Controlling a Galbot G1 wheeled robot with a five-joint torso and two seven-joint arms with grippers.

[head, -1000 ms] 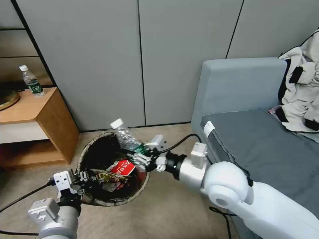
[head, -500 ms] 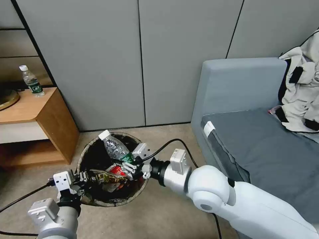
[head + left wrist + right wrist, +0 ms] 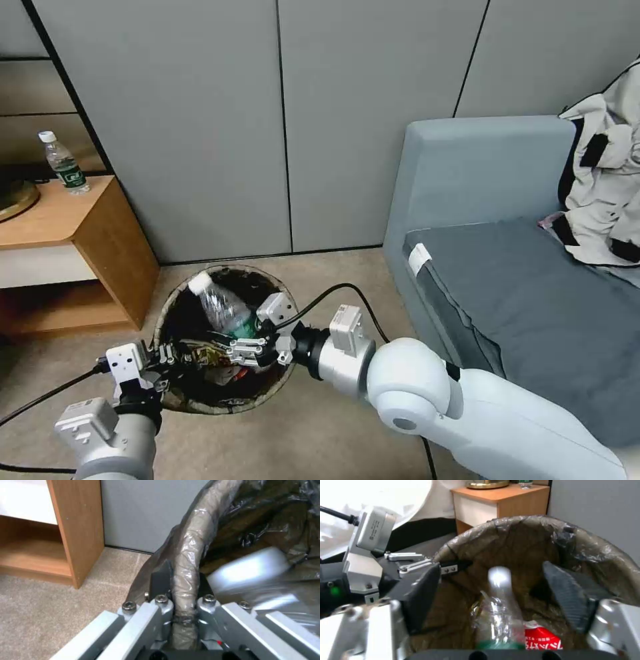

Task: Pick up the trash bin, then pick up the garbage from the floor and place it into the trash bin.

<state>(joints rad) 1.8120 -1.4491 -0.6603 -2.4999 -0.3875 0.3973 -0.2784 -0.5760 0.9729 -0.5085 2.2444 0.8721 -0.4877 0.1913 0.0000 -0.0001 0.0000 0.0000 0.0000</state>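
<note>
- The left gripper (image 3: 181, 597) pinches the rim of the trash bin (image 3: 175, 308) (bag and all).
- The right gripper (image 3: 493, 595) is wide open over the bin.
- A clear bottle (image 3: 219, 307) is falling loose into the bin, above the trash.

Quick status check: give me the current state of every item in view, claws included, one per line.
Round trash bin with dark plastic bag liner: held by its rim, partly filled.
Left claw: shut on the bin's lined rim.
Right claw: open, over the bin mouth.
Clear plastic bottle with white cap: released, falling tilted into the bin.
Red-and-white paper carton: in the bin.
Clear water bottle on the wooden side table: upright, capped.
</note>
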